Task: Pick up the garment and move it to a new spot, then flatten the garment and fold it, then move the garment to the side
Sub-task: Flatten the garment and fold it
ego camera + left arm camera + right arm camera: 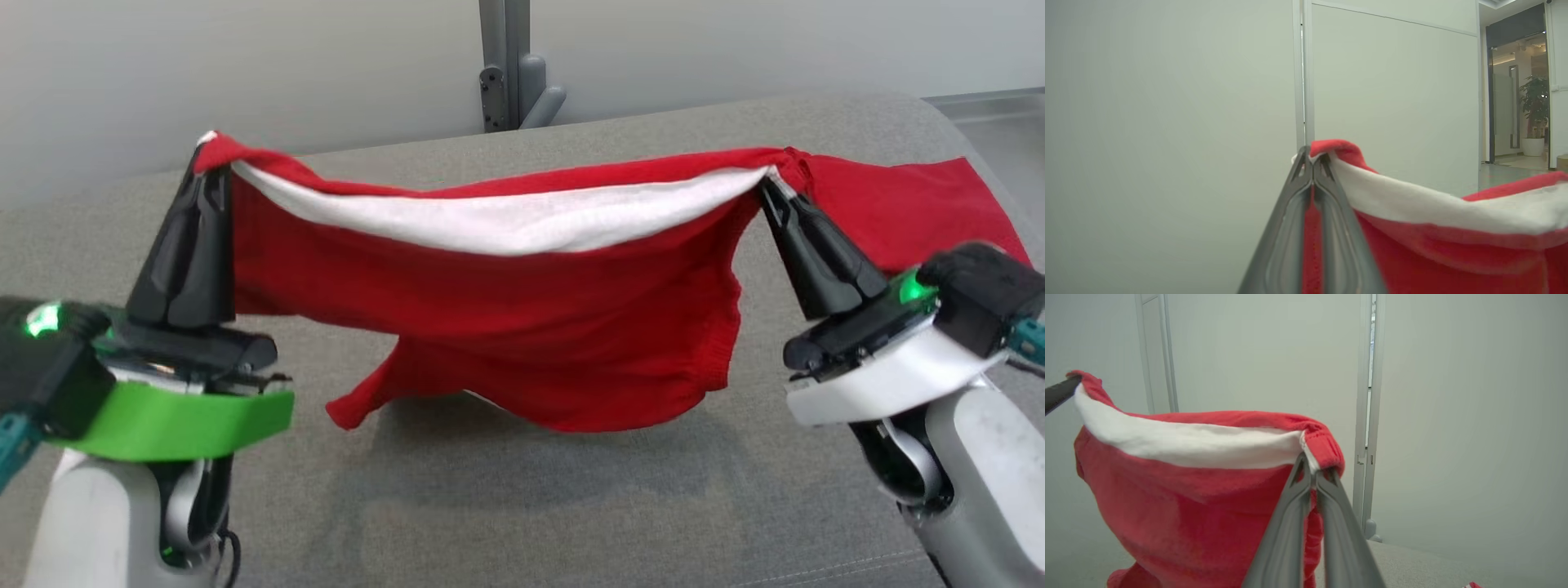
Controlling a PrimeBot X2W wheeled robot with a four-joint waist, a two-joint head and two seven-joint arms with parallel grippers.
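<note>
A red garment (522, 327) with a white inner lining hangs stretched between my two grippers above the grey cushioned surface (522, 506). My left gripper (208, 159) is shut on its left top corner, and my right gripper (771, 184) is shut on its right top corner. The cloth sags in the middle and its lower edge nearly reaches the surface. One part of the garment lies flat on the surface behind the right gripper (914, 204). The left wrist view has the left gripper (1312, 157) pinching red cloth (1433, 245). In the right wrist view the right gripper (1312, 465) clamps the garment's hem (1188, 506).
A grey metal post and bracket (510, 65) stand against the pale wall behind the surface. The grey surface rounds off at the far right corner (939, 114). An open doorway with a potted plant (1533, 110) is seen in the left wrist view.
</note>
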